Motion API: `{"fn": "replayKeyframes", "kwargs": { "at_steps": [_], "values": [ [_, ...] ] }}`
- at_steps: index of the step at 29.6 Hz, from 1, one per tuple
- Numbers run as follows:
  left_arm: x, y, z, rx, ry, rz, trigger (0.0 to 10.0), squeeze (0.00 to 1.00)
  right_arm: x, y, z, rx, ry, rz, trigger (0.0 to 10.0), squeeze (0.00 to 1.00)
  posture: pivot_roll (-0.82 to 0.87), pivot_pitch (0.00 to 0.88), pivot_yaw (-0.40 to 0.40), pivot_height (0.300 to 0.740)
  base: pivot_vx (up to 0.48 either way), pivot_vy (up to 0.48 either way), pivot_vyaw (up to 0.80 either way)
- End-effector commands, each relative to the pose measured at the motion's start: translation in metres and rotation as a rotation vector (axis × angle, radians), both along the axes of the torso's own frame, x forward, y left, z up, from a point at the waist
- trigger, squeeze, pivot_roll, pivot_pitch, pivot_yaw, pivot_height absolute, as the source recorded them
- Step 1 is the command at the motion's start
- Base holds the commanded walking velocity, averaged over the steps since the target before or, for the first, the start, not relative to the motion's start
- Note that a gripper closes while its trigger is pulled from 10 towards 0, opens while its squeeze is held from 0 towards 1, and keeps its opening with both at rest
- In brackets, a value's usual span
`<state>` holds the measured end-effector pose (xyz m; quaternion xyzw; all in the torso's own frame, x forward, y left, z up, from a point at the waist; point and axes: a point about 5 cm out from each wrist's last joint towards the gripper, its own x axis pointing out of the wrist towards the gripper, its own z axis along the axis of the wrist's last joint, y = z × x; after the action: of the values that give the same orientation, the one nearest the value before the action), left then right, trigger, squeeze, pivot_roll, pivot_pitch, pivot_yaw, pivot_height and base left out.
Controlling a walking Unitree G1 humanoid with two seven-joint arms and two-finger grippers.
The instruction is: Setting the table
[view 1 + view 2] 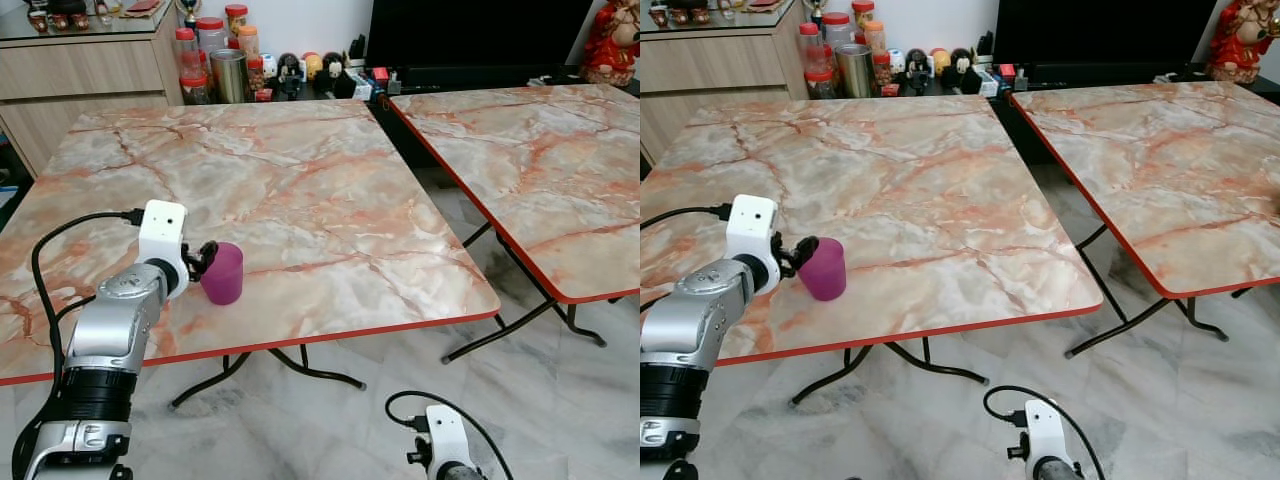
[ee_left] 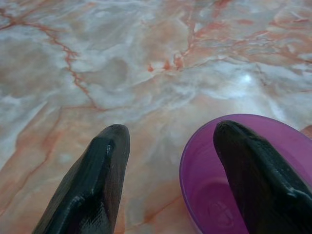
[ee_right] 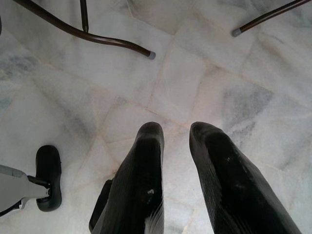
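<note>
A purple cup (image 1: 222, 272) stands upright, mouth up, near the marble table's (image 1: 300, 190) front edge, its rim close to the left gripper's (image 2: 170, 165) 2 spread fingers.

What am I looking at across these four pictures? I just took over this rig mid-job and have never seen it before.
A humanoid robot stands before a marble-patterned folding table with a red edge. The two wide pictures come from its head camera, looking down. The other two come from cameras on its wrists, looking along each gripper's two black fingers.

The left gripper is at a small purple plastic cup standing upright near the table's front edge. The left wrist view shows one finger above the cup's mouth, the other off to one side, with a gap, so the fingers are open and not clamped on it.

The right gripper hangs idle over the pale tiled floor. A second, similar table stands to the right.
</note>
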<state>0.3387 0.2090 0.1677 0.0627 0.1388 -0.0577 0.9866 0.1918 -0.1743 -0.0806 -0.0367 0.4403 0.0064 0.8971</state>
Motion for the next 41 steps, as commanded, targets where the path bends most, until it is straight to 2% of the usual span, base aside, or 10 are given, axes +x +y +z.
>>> {"fn": "replayKeyframes", "kwargs": {
  "at_steps": [1, 12, 13, 14, 15, 16, 17, 22, 23, 41],
  "values": [
    [-0.002, 0.000, 0.001, 0.012, 0.000, -0.006, 10.0, 0.00, 0.003, -0.001, 0.001, -0.003, -0.002, 0.002, 10.0, 0.00, 0.05, 0.000, -0.059, 0.701, 0.000, 0.000, 0.00],
    [-0.003, -0.008, -0.009, 0.016, 0.044, -0.035, 10.0, 0.00, 0.002, -0.002, 0.001, -0.006, 0.001, 0.005, 10.0, 0.00, 0.05, 0.000, -0.061, 0.701, 0.000, 0.000, 0.00],
    [-0.003, -0.008, -0.009, 0.016, 0.045, -0.035, 9.6, 0.00, 0.002, -0.002, 0.001, -0.006, 0.001, 0.005, 10.0, 0.00, 0.05, 0.000, -0.061, 0.701, 0.000, 0.000, 0.00],
    [-0.003, -0.009, -0.009, 0.015, 0.047, -0.038, 5.8, 0.00, 0.002, -0.002, 0.001, -0.006, 0.001, 0.005, 10.0, 0.00, 0.05, 0.000, -0.061, 0.701, 0.000, 0.000, 0.00],
    [-0.003, -0.009, -0.009, 0.015, 0.047, -0.038, 5.8, 0.00, 0.002, -0.002, 0.001, -0.006, 0.001, 0.005, 10.0, 0.00, 0.05, 0.000, -0.061, 0.701, 0.000, 0.000, 0.00],
    [-0.003, -0.009, -0.010, 0.014, 0.047, -0.039, 2.4, 0.00, 0.002, -0.002, 0.001, -0.006, 0.001, 0.006, 10.0, 0.00, 0.05, 0.000, -0.061, 0.701, 0.000, 0.000, 0.00],
    [-0.003, -0.009, -0.010, 0.015, 0.047, -0.039, 0.9, 0.00, 0.002, -0.002, 0.001, -0.007, 0.000, 0.006, 10.0, 0.00, 0.05, 0.000, -0.062, 0.701, 0.000, 0.000, 0.00],
    [-0.003, -0.010, -0.011, 0.019, 0.050, -0.041, 0.8, 0.00, 0.003, -0.001, 0.001, -0.006, -0.001, 0.007, 10.0, 0.00, 0.05, 0.000, -0.061, 0.701, 0.000, 0.000, 0.00],
    [-0.003, -0.010, -0.011, 0.019, 0.050, -0.043, 0.0, 0.00, 0.003, -0.001, 0.001, -0.005, -0.002, 0.007, 10.0, 0.00, 0.05, 0.000, -0.061, 0.701, 0.000, 0.000, 0.00],
    [-0.004, -0.013, -0.012, 0.020, 0.056, -0.062, 0.0, 0.00, 0.003, -0.001, 0.001, -0.006, -0.001, 0.006, 10.0, 0.00, 0.05, 0.000, -0.061, 0.701, 0.000, 0.000, 0.00]
  ]
}}
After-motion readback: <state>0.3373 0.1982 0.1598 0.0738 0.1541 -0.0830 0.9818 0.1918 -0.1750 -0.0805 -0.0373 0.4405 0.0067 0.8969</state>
